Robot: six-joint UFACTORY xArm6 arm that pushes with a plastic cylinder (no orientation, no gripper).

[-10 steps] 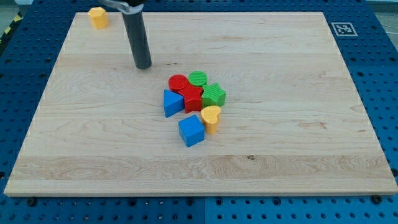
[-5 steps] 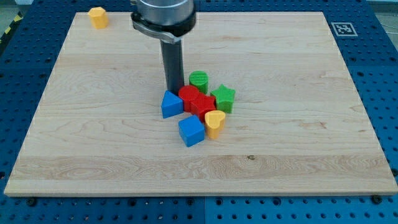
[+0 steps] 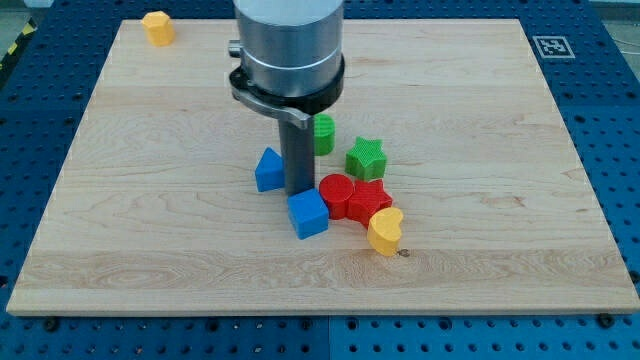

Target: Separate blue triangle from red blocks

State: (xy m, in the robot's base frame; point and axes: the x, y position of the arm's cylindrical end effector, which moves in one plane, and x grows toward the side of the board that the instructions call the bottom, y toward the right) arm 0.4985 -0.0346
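Observation:
The blue triangle [image 3: 268, 170] lies left of centre on the wooden board [image 3: 150, 220]. My tip [image 3: 299, 190] stands just to its right, touching or nearly touching it, between it and the red blocks. The red cylinder [image 3: 337, 195] and the red star-like block [image 3: 368, 201] sit to the right and lower, pressed together. A clear gap lies between the blue triangle and the red blocks.
A blue cube [image 3: 308, 214] sits just below my tip. A yellow heart [image 3: 385, 232] touches the red pair at lower right. A green star [image 3: 365, 158] and a green cylinder [image 3: 322, 133], partly hidden by the rod, lie above. A yellow block [image 3: 156, 27] sits at top left.
My tip moved down and right through the cluster. The red blocks and yellow heart were pushed toward the lower right, away from the blue triangle, which shifted slightly.

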